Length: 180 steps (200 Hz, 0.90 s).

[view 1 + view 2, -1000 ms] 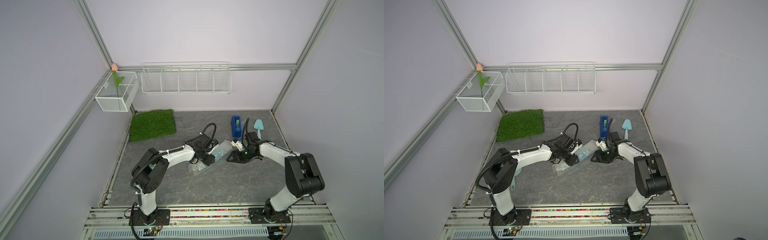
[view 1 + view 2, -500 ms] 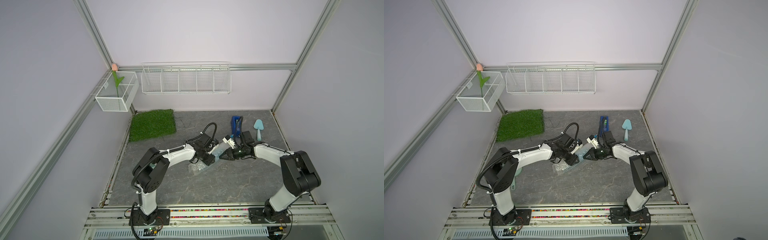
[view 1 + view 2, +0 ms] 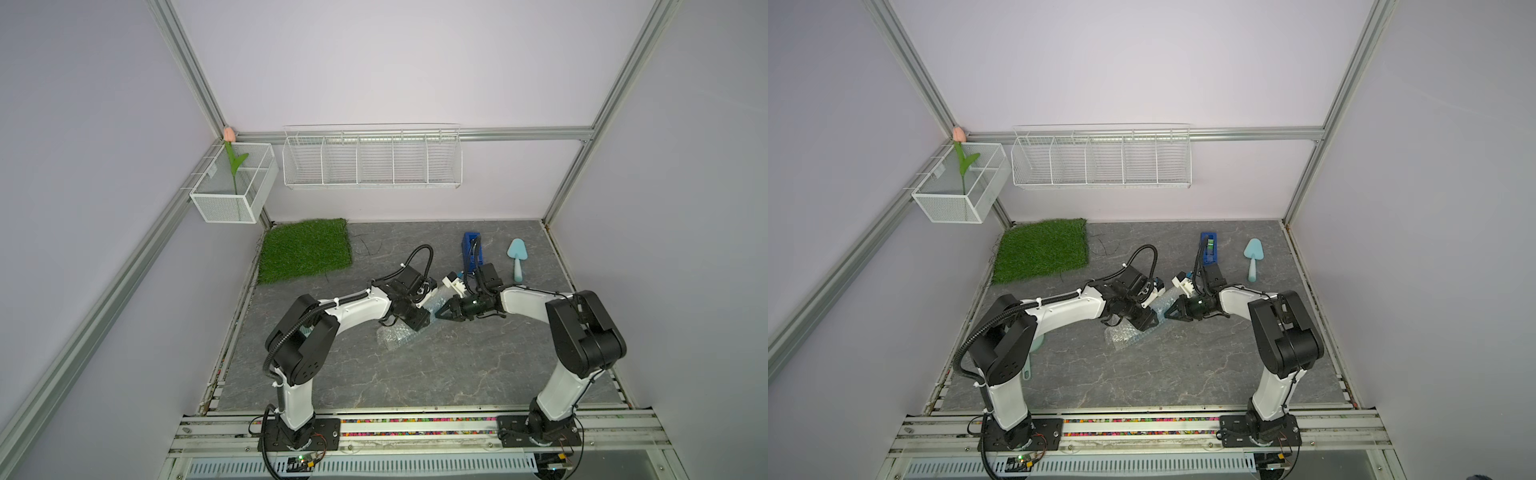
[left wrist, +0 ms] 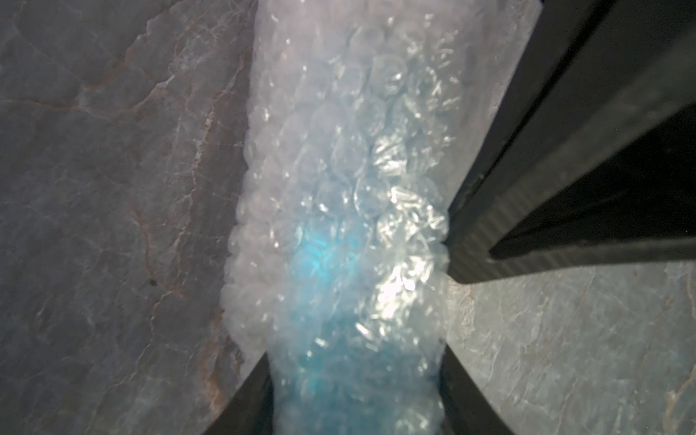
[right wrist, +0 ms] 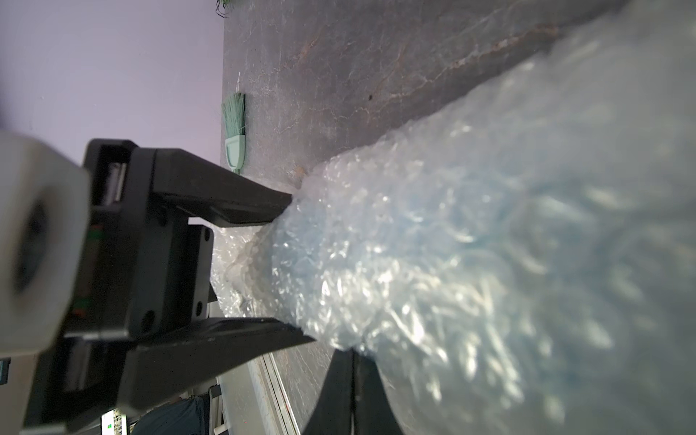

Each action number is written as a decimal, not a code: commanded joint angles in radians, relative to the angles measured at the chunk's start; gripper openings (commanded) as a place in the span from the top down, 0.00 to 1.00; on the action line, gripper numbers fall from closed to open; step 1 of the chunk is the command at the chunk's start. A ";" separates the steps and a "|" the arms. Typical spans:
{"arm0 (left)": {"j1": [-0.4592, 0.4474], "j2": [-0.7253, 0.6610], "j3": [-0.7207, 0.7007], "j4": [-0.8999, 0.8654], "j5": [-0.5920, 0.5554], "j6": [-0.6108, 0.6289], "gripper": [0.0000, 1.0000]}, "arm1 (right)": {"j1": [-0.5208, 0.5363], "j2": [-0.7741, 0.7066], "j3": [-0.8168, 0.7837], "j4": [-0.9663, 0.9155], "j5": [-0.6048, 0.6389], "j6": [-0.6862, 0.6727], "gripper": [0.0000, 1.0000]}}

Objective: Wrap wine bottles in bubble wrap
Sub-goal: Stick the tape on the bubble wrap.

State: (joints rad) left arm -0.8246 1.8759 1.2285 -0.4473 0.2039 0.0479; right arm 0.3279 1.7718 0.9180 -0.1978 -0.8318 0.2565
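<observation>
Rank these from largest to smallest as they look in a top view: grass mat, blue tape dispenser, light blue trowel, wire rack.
1. wire rack
2. grass mat
3. blue tape dispenser and light blue trowel: too alike to rank

The left hand [image 3: 1146, 322] sits low over a rolled bundle of bubble wrap [image 3: 1121, 336] lying on the grey worktop [image 3: 1142, 374]; the bundle sticks out on both sides of it. The right hand [image 3: 1168, 314], jaws together, points at the bundle just beside the left hand. Beyond the right hand are a blue tape dispenser [image 3: 1209, 249] and a pale blue trowel [image 3: 1251, 254].
</observation>
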 commanded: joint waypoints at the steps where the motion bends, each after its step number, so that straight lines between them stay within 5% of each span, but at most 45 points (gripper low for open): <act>1: -0.015 0.116 -0.062 -0.160 0.023 0.018 0.51 | 0.000 -0.056 -0.005 -0.076 0.032 -0.063 0.92; 66: -0.015 0.126 -0.051 -0.165 0.024 0.024 0.51 | -0.001 -0.045 -0.063 -0.090 0.077 -0.067 0.93; 180: -0.015 0.137 -0.038 -0.183 0.043 0.036 0.52 | 0.004 0.086 -0.001 0.182 0.096 0.098 0.93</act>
State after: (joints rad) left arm -0.8234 1.8893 1.2526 -0.4728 0.2085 0.0612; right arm 0.3283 1.8347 0.8978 -0.1417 -0.7639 0.3138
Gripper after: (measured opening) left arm 0.519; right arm 0.075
